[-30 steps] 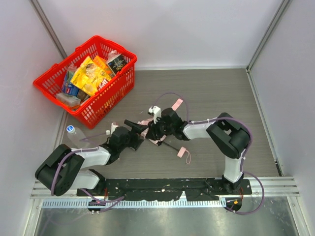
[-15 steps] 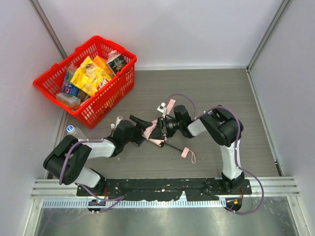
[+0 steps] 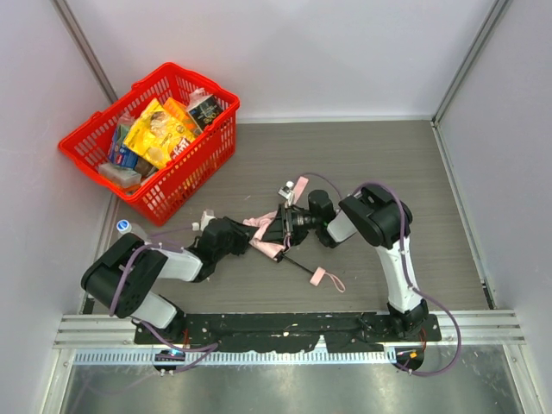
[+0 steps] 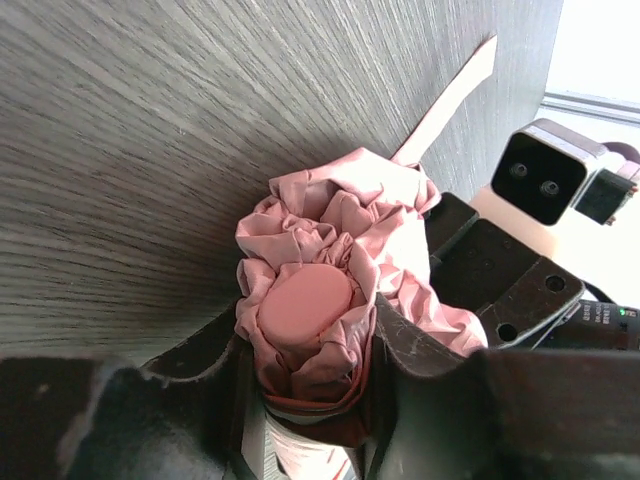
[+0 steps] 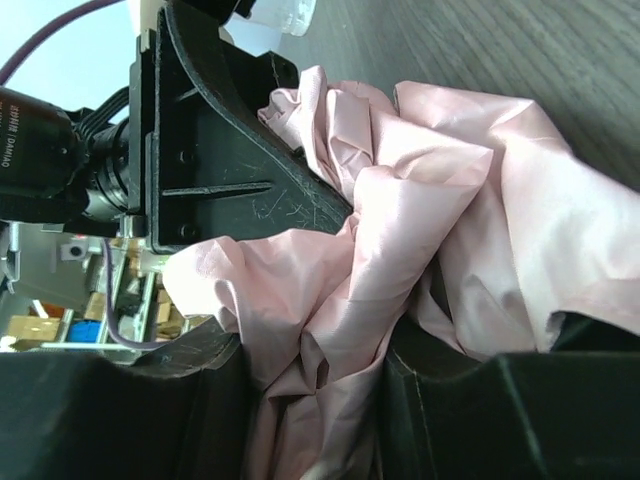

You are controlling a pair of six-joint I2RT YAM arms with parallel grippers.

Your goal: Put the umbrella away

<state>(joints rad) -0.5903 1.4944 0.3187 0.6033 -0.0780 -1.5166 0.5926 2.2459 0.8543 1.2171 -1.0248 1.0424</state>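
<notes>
While both arms meet mid-table, left gripper [image 3: 248,240] clamps the umbrella [image 3: 266,247] at its bunched canopy end and right gripper [image 3: 281,228] pinches the fabric. Shaft [image 3: 296,262] and handle [image 3: 317,277] trail near-right, apparently extended. Collapsing and stowing not yet done.

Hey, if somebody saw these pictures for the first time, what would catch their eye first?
The crumpled pale pink umbrella at mid-table, pinched from either side by the left gripper and the right gripper. After that, the red basket in the far left corner, piled with bright packets.
</notes>
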